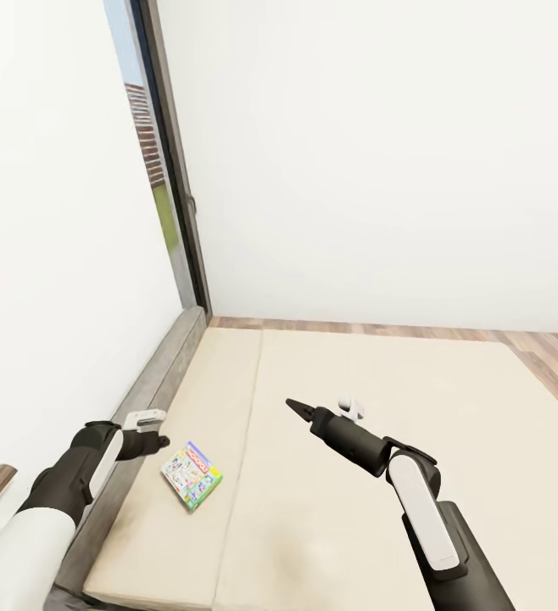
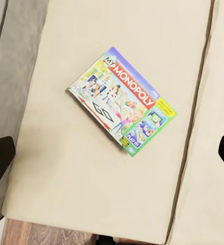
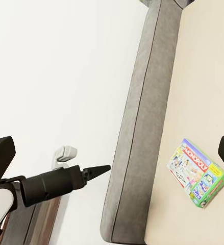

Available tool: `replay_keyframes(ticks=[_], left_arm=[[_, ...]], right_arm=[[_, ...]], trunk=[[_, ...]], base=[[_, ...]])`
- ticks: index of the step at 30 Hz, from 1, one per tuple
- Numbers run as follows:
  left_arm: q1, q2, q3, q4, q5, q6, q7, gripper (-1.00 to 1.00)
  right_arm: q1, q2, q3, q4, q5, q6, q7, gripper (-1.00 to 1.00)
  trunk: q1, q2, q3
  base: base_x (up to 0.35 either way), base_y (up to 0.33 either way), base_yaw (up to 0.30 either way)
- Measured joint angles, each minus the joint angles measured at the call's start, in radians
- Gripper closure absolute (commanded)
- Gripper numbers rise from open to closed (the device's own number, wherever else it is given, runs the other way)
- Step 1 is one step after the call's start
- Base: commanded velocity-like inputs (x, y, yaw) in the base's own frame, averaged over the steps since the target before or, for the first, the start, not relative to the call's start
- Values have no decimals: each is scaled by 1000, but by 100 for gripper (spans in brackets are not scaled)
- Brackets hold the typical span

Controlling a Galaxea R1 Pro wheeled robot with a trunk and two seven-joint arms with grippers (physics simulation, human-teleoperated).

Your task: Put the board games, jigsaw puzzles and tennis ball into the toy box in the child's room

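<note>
A white-green board game (image 1: pixel 192 475) lies flat on the bed (image 1: pixel 381 475), near its grey frame (image 1: pixel 156 382). The left end effector (image 1: pixel 147 428) hovers just beside it, fingers spread wide. The right end effector (image 1: pixel 298 410) hangs over mid-mattress, well apart from the box, fingers also spread.

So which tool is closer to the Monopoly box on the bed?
Left. The left tool hangs just beside the Monopoly box, open. The right tool sits farther off over the bed.
</note>
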Motion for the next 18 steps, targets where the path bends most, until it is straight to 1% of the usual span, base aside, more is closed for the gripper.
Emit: replay_keyframes(ticks=[4, 7, 12, 15, 18], left_arm=[[1, 0, -4, 0, -1, -31, 0, -100], [1, -1, -8, 0, -3, -64, -1, -100], [1, -3, -10, 0, -5, -89, -1, -100], [2, -3, -10, 0, -5, -93, -1, -100], [2, -3, -10, 0, -5, -96, -1, -100]], right_arm=[[0, 1, 0, 0, 0, 0, 0, -100], [0, 1, 0, 0, 0, 0, 0, -100], [0, 2, 0, 0, 0, -1, 0, -100], [0, 2, 0, 0, 0, -1, 0, -100], [0, 3, 0, 0, 0, -1, 0, -100]], trunk=[[0, 0, 0], [0, 0, 0], [0, 0, 3], [0, 0, 6], [0, 0, 7]], base=[[0, 0, -14], [0, 0, -87], [0, 0, -183], [0, 0, -209], [0, 0, -119]])
